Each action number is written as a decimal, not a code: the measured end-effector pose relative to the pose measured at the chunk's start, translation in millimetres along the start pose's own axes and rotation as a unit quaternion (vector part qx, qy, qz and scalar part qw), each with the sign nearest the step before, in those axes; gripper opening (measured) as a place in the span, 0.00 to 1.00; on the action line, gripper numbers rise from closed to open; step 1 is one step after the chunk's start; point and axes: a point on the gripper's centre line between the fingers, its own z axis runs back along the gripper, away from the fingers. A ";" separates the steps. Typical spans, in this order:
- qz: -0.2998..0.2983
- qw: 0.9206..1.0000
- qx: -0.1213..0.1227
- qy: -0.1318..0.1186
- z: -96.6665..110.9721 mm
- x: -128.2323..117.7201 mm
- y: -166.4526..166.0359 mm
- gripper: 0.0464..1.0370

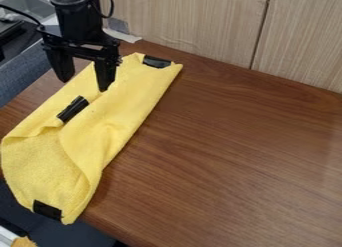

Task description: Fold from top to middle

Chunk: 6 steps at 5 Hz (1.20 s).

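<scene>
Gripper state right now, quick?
Gripper: open, fingers spread well apart, gripping nothing, at the upper part of the yellow cloth; whether a fingertip touches it, I can't tell.

At eleven o'clock the arm is cut off by the top edge, and its fingers hide a bit of the yellow cloth. The cloth's folded-over part covers what lies under it. Whether the black pieces on it are clips or tape, I can't tell. The counter is cut off from three to six o'clock, and a tan object at seven, too little showing to name.
</scene>
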 end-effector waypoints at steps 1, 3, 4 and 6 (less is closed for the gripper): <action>0.005 1.000 -0.003 0.016 -8.7 -1.2 -0.9 0.96; 0.102 0.994 -0.008 0.025 -10.7 52.7 5.3 0.96; 0.136 0.991 -0.007 0.017 -16.7 78.9 8.3 0.96; 0.184 0.983 -0.008 -0.022 -36.0 111.4 -11.6 0.96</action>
